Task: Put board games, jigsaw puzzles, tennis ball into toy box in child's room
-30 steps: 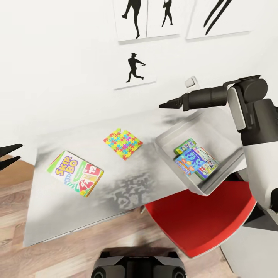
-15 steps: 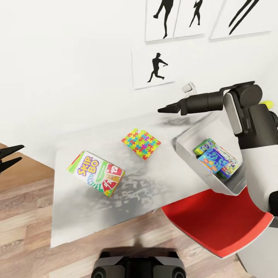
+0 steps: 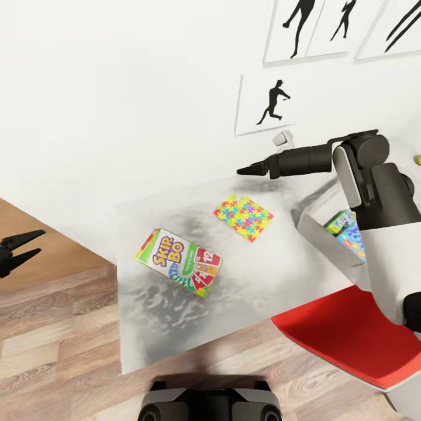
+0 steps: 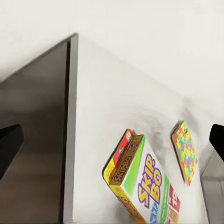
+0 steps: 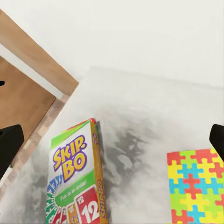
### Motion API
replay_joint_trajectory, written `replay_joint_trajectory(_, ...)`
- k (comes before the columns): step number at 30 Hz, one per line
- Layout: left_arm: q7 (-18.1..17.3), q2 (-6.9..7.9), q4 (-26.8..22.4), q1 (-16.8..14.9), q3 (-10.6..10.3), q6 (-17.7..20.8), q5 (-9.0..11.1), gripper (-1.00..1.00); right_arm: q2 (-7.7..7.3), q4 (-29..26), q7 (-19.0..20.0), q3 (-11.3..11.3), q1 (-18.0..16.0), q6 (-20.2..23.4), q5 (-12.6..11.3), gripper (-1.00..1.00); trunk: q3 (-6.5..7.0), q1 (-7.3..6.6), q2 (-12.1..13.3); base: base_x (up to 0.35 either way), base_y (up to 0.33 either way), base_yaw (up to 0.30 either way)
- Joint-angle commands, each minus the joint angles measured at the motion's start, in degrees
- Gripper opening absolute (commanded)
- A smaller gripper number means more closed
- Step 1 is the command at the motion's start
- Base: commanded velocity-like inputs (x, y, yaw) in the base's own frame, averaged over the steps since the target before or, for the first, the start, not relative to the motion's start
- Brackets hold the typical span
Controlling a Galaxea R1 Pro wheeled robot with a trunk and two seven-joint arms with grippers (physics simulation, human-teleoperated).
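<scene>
A green-red-yellow board game (image 3: 178, 263) marked with numbers lies flat on the light grey table (image 3: 280, 275), and a jigsaw puzzle (image 3: 244, 217) lies just beyond it. My right arm partly covers the toy box (image 3: 320, 233) at the right, where blue and green board games (image 3: 346, 231) lie inside. A bit of the tennis ball (image 3: 417, 158) peeks in at the right edge. My right gripper (image 3: 242, 171) hangs open above the table's far edge, behind the puzzle. My left gripper (image 3: 26, 245) is open over the floor, left of the table. The wrist views show the game (image 4: 144, 186) (image 5: 74, 186) and the puzzle (image 4: 185, 151) (image 5: 196, 186).
A red chair seat (image 3: 345, 333) is tucked at the table's near right corner. Wood-plank floor (image 3: 52, 327) lies left of and in front of the table. White wall with black silhouette pictures (image 3: 275, 102) stands behind. A dark grey desk section (image 4: 32, 154) joins the light top.
The whole view has swung left, so table, game and puzzle sit further right in the picture and the toy box is half cut off. My right gripper now hangs behind the puzzle rather than the box.
</scene>
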Motion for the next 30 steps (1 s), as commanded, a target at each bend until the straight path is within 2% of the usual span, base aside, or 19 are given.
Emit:
replay_joint_trajectory(1, -0.57, -0.22, 0.12, 0.10, -0.01, 0.22, -0.57, 1.00, -0.01, 0.00, -0.16, 0.09, 0.10, 0.28, -0.17, 1.00, -0.08, 0.03, -0.10, -0.025, 0.325, 0.000)
replay_joint_trajectory(6, -0.57, -1.10, 0.79, 0.50, -0.15, 0.20, -1.03, 1.00, 0.09, 0.08, -0.70, 0.09, 0.86, 0.28, -0.13, 1.00, -0.08, 0.03, -0.10, -0.040, 0.325, 0.000)
replay_joint_trajectory(14, -0.69, -2.82, 2.86, 0.80, -0.34, 0.19, -3.80, 1.00, 0.75, 0.84, -2.90, 0.07, 2.43, 0.28, -0.04, 1.00, -0.08, 0.03, -0.10, -0.061, 0.326, 0.000)
replay_joint_trajectory(16, -0.74, -3.84, 3.85, 0.85, -0.60, 0.18, -5.14, 1.00, 0.96, 1.54, -4.63, 0.05, 3.38, 0.28, -0.06, 1.00, -0.08, 0.03, -0.10, -0.058, 0.326, 0.000)
replay_joint_trajectory(19, -0.76, -4.47, 4.40, 0.85, -0.90, 0.17, -5.85, 1.00, 1.06, 1.97, -5.62, 0.04, 3.87, 0.28, -0.07, 1.00, -0.08, 0.03, -0.10, -0.047, 0.324, 0.000)
replay_joint_trajectory(21, -0.98, -5.77, 5.53, 0.84, -1.71, -0.03, -7.45, 1.00, 1.24, 3.03, -7.71, 0.03, 4.88, 0.28, -0.16, 1.00, -0.08, 0.03, -0.10, -0.031, 0.278, 0.000)
replay_joint_trajectory(22, -0.98, -5.77, 5.53, 0.84, -1.71, -0.03, -7.45, 1.00, 1.24, 3.03, -7.71, 0.03, 4.88, 0.28, -0.16, 1.00, -0.08, 0.03, -0.10, -0.028, 0.258, 0.000)
replay_joint_trajectory(24, -1.59, -6.91, 6.45, 0.78, -2.53, -0.73, -9.10, 1.00, 1.54, 4.39, -9.83, -0.02, 5.94, 0.28, -0.28, 1.00, -0.08, 0.03, -0.10, -0.020, 0.186, 0.000)
replay_joint_trajectory(25, -1.59, -6.91, 6.45, 0.78, -2.53, -0.73, -9.10, 1.00, 1.54, 4.39, -9.83, -0.02, 5.94, 0.28, -0.28, 1.00, -0.08, 0.03, -0.10, -0.018, 0.165, 0.000)
replay_joint_trajectory(27, -2.61, -7.92, 7.12, 0.71, -3.48, -2.15, -10.75, 1.00, 1.72, 5.75, -11.72, -0.31, 6.80, 0.07, -0.42, 1.00, -0.08, 0.03, -0.10, -0.013, 0.119, 0.000)
replay_joint_trajectory(28, -2.61, -7.92, 7.12, 0.71, -3.48, -2.15, -10.75, 1.00, 1.72, 5.75, -11.72, -0.31, 6.80, 0.07, -0.42, 1.00, -0.08, 0.03, -0.10, -0.011, 0.106, 0.000)
replay_joint_trajectory(30, -3.93, -9.02, 7.75, 0.62, -5.04, -4.10, -12.33, 1.00, 1.84, 6.94, -13.07, -1.23, 7.38, -0.21, -0.52, 1.00, -0.08, 0.03, -0.10, -0.008, 0.076, 0.000)
